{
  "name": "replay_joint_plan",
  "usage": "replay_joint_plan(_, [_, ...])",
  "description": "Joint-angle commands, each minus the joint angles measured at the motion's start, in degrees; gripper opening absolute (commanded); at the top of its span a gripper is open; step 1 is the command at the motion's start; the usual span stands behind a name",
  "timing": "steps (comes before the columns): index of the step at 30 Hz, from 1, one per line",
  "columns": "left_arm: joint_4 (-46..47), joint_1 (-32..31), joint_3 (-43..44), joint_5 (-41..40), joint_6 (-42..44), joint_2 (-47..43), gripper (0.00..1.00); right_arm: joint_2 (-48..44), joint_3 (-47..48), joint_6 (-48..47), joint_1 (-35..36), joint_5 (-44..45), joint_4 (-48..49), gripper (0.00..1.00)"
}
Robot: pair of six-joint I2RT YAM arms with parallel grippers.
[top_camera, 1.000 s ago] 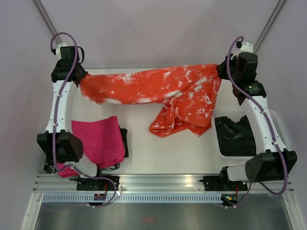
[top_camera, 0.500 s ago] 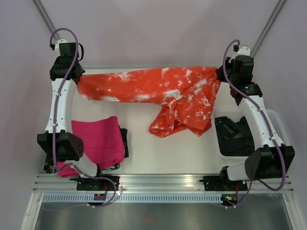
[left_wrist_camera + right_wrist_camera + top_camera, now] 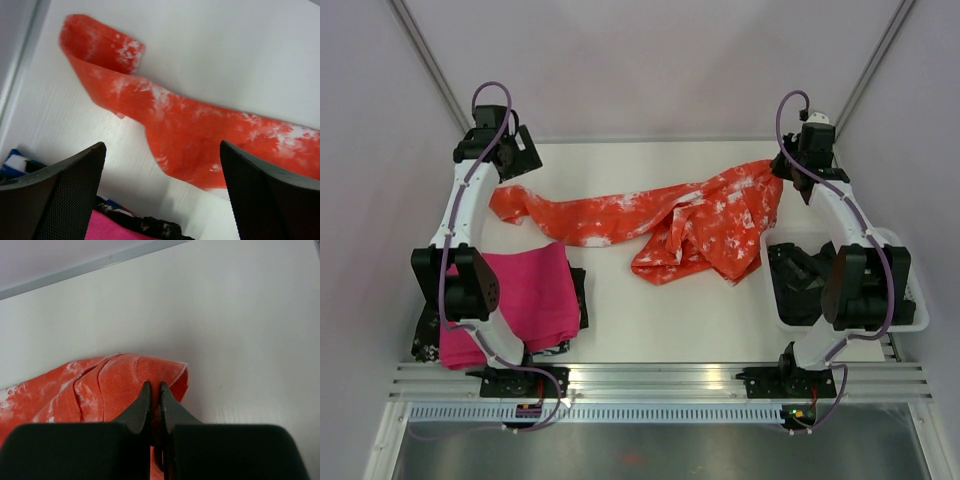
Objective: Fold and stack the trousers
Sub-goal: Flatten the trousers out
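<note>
The trousers [image 3: 620, 215] sprawl across the far half of the bench [image 3: 650, 310], with one leg running out to ten o'clock and the rest bunched toward two. The left pincer [image 3: 161, 150] hangs released over the leg end, holding nothing. The right pincer [image 3: 155, 390] is clenched on a fabric edge at two o'clock. The cloth looks light, limp and ribbed, unlikely to slip. Best gripped at the hem and waistband corners and drawn taut.

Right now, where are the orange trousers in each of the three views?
Top view: trousers stretch across the far middle.
Left wrist: trousers run from the upper left to the right edge.
Right wrist: trousers fill the lower left, up to the centre.
Shared landmark: the white table under them.
</note>
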Motion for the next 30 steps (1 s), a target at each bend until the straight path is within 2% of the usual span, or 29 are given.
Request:
replay_joint_plan(1, [5.6,3.1,-2.4,10.5,-3.9,1.7,1.0,2.2,2.8,-0.6,0.1,-3.1,6.8,0.0])
replay_joint_plan(4, [10.3,7.6,-7.9,15.5,-6.8,2.1,1.0,4.0,4.5,-0.3,-0.4,0.1,6.2,0.0])
replay_joint_plan(7, [10.7,10.6,-10.1,13.7,-7.6,3.1,0.99,5.9,6.8,0.4,-2.2,5.2,4.0,0.0])
replay_joint_plan(12, [14.1,15.6,-16.2,16.6,-10.6,2.7,0.99,7.5,7.7,3.7,-9.0,3.0,3.9,0.0])
replay_joint_plan(15, [16.8,17.2,-18.1,19.3,-12.1,2.7,0.98,7.8,7.6,3.0,-10.5,1.5,4.5,0.0])
replay_joint_plan(18, [20.5,17.5,-19.8,21.9,-14.3,3.8,0.98,8.1,6.6,2.3,-10.6,-1.3,4.8,0.0])
replay_joint_plan(24, [24.1,17.5,-17.8,26.5,-18.8,12.3,0.92,7.7,3.6,2.6,-10.5,-7.1,8.7,0.0])
replay_joint_plan(28, [27.1,16.9,-17.2,26.4,-20.3,15.8,0.91,7.7,3.0,2.5,-10.5,-8.8,10.1,0.0])
replay_joint_plan(30, [27.9,16.5,-16.3,26.0,-20.8,17.7,0.86,8.2,3.2,2.8,-10.5,-9.2,10.1,0.0])
